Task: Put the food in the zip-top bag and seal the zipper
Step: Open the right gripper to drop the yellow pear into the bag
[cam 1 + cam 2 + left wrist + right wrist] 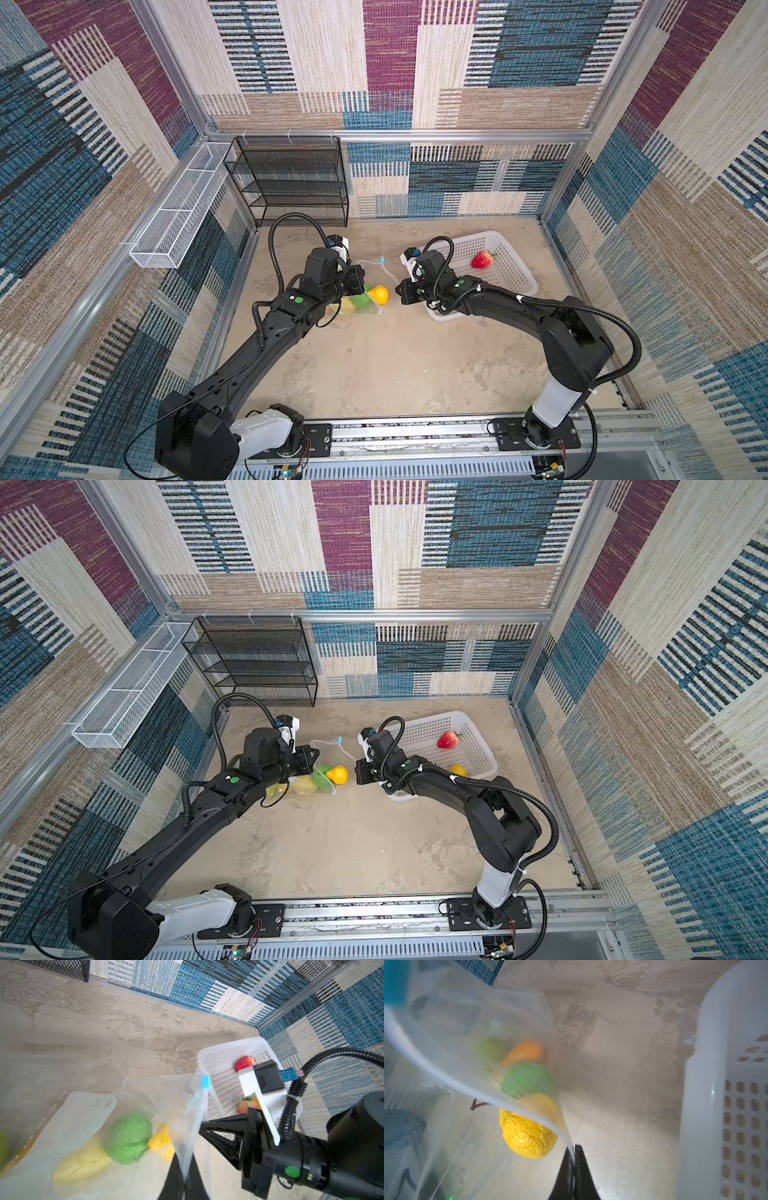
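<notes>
The clear zip-top bag (368,307) (83,1109) lies left of centre with its mouth lifted. Inside is food: a green fruit (128,1138), a yellow one (83,1163), an orange piece (527,1051) and a yellow pear (379,294) (529,1134) at the mouth. The zipper's light-blue slider (205,1082) sits at the far end of the mouth. My left gripper (185,1169) is shut on the bag's mouth edge. Opposite it, my right gripper (573,1159) (399,289) is shut on the other lip. A red strawberry (482,259) lies in the basket.
The white perforated basket (511,266) stands right of the bag, close behind my right arm, and also holds a yellow fruit (458,769) and a peach-coloured one (246,1105). A black mesh shelf (291,183) stands at the back left. A white wire tray (174,216) hangs on the left wall.
</notes>
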